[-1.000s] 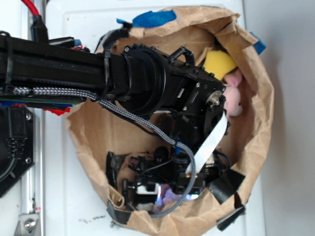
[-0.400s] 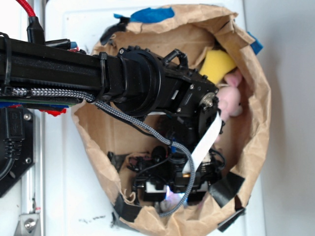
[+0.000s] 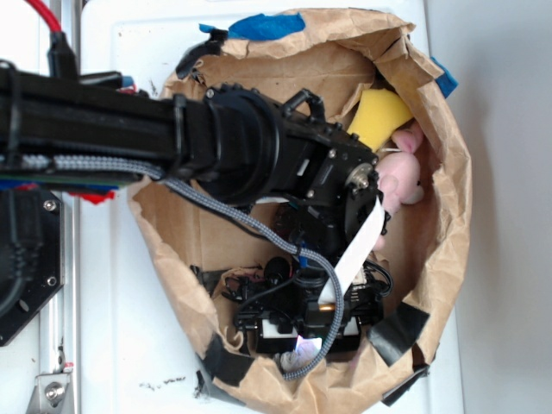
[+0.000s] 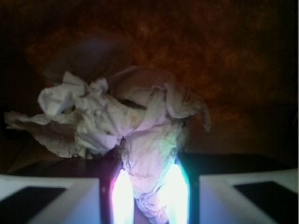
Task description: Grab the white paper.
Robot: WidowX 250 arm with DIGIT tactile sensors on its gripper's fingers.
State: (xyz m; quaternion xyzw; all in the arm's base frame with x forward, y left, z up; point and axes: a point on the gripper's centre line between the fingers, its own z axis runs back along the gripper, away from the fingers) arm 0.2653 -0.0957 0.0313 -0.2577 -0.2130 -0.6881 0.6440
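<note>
1. Sitting deep inside the brown paper bag [image 3: 448,216], against its floor, the white paper [image 4: 140,135] is a crumpled wad whose lower tail runs down between the two lit fingers [image 4: 122,196].
2. The end effector [image 4: 149,198] appears clamped on that tail, fingers close on either side, probably because the narrow end offers the easiest bite.
3. Across the bag from the wad, the yellow sponge [image 3: 379,116] and pink plush toy [image 3: 401,177] lie against the far wall, well apart from the grasp.

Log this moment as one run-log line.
gripper: shut on white paper | location: inside brown paper bag | also in bag: yellow sponge, pink plush toy | status: paper pinched between fingers
</note>
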